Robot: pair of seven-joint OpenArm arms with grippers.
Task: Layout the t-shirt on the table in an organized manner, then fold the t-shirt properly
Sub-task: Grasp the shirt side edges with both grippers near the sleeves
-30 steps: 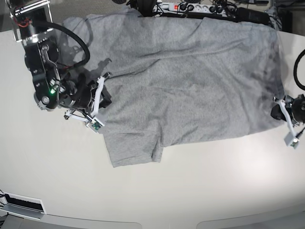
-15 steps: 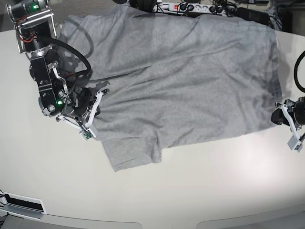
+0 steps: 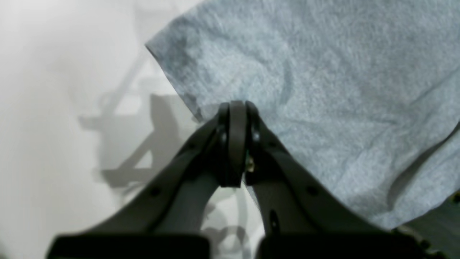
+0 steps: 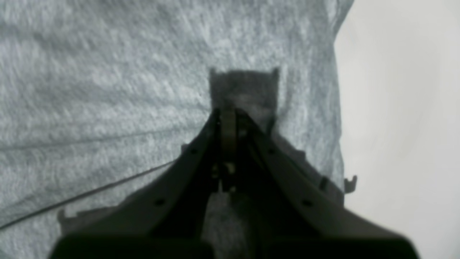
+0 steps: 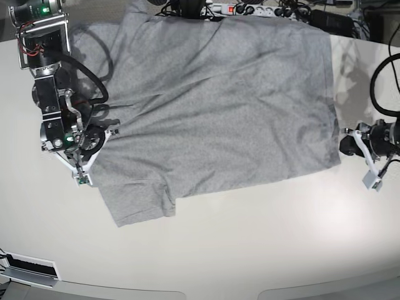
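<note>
The heather-grey t-shirt [image 5: 219,106] lies spread on the off-white table [image 5: 250,250], plain side up, one short sleeve pointing toward the near edge. My left gripper [image 5: 342,145] is at the shirt's right-hand edge. In the left wrist view its jaws are shut [image 3: 235,108] and empty, above the fabric edge of the t-shirt [image 3: 323,90], with bare table [image 3: 54,108] beside it. My right gripper [image 5: 104,134] is at the shirt's left side near the sleeve. In the right wrist view it is shut [image 4: 228,113] on the t-shirt [image 4: 107,72], close to the cloth's edge and the table [image 4: 402,108].
A power strip with cables [image 5: 237,9] and a black box [image 5: 328,19] lie along the far table edge just behind the shirt. A black cable [image 5: 378,81] loops above the left arm. A white panel [image 5: 28,267] sits at the near left corner.
Both grippers have moved toward the left of the base view, and the whole shirt has moved that way. The lower sleeve and the right-hand hem have shifted left with them.
</note>
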